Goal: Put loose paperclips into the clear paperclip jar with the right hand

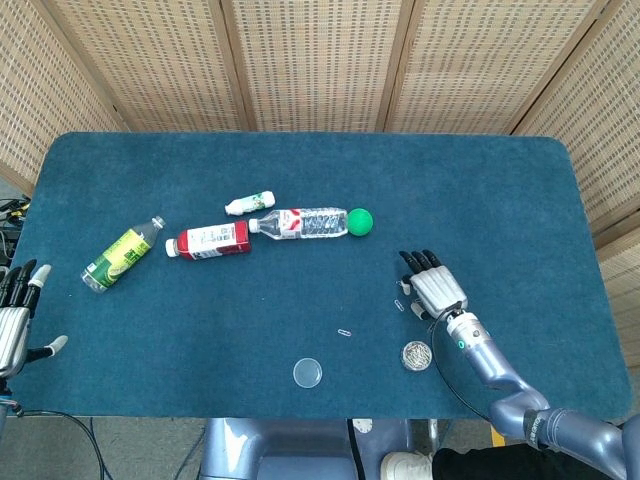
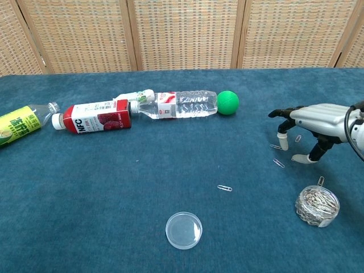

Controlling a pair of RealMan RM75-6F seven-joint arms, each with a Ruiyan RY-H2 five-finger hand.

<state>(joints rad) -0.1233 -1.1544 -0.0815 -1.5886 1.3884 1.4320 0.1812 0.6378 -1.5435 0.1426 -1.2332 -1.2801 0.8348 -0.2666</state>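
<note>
The left hand [image 1: 14, 318] idles at the table's [image 1: 500, 190] left edge, fingers spread, holding nothing. One clip [image 2: 224, 187] lies alone mid-table, right of the lid [image 2: 183, 230]. Further right, the right hand [image 2: 310, 129] hovers over several clips [image 2: 278, 162], fingers apart and empty. The jar [image 2: 317, 205] sits just below. Clips are light, thin and flat; likely slippery, best pinched by fingertips across the wire.

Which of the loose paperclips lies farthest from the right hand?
The lone paperclip out toward the lid; the others cluster under the right hand.
</note>
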